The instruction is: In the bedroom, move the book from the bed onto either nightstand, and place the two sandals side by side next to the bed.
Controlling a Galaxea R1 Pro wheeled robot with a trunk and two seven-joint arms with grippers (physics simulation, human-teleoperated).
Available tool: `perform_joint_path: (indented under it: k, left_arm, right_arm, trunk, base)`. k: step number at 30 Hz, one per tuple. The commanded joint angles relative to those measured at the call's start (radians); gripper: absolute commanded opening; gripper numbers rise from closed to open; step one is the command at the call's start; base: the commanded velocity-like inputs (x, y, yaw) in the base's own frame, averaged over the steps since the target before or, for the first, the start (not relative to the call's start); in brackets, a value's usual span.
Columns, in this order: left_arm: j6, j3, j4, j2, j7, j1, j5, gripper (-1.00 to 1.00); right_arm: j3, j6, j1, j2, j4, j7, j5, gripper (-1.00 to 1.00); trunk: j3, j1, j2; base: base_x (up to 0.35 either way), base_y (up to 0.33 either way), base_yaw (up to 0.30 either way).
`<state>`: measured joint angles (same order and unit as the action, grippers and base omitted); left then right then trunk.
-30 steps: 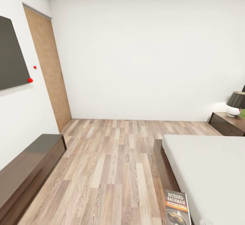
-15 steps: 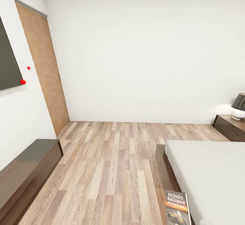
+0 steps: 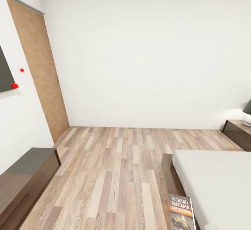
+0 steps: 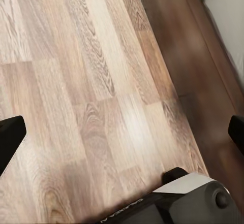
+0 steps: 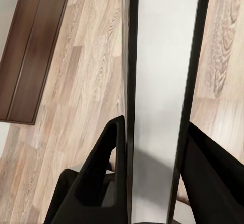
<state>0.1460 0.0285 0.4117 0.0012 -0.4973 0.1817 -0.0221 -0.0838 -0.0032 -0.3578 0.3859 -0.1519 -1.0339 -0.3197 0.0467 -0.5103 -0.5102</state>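
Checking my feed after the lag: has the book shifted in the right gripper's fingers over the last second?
No. The book sits at the same spot in the head view; the door and nightstand slid with the camera.

Upright black-covered book (image 3: 181,213) (orange band) beside grey-mattressed bed (image 3: 216,181); dark nightstand (image 3: 237,133) beyond.

The right gripper (image 5: 152,148) is clamped edge-on around the book (image 5: 160,82), a black finger on either side. The left gripper (image 4: 122,132) hangs spread wide with nothing between its fingers.
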Motion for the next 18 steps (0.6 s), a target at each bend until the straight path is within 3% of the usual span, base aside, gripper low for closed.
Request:
perform_joint_path:
  k: [1,18]
  left_arm:
    - [0.006,0.002,-0.001,0.000,0.000,0.001,-0.002,1.00]
    - [0.006,0.004,-0.001,0.000,0.000,0.001,-0.002,1.00]
  right_arm:
    - [-0.005,0.002,-0.001,0.001,0.000,-0.004,-0.012,-1.00]
    - [-0.005,0.002,-0.001,0.000,0.000,-0.005,-0.012,-1.00]
  trunk:
    - [0.002,-0.001,-0.002]
    - [0.002,-0.001,-0.002]
  base:
    - [0.332,0.000,0.000]
    - [0.332,0.000,0.000]
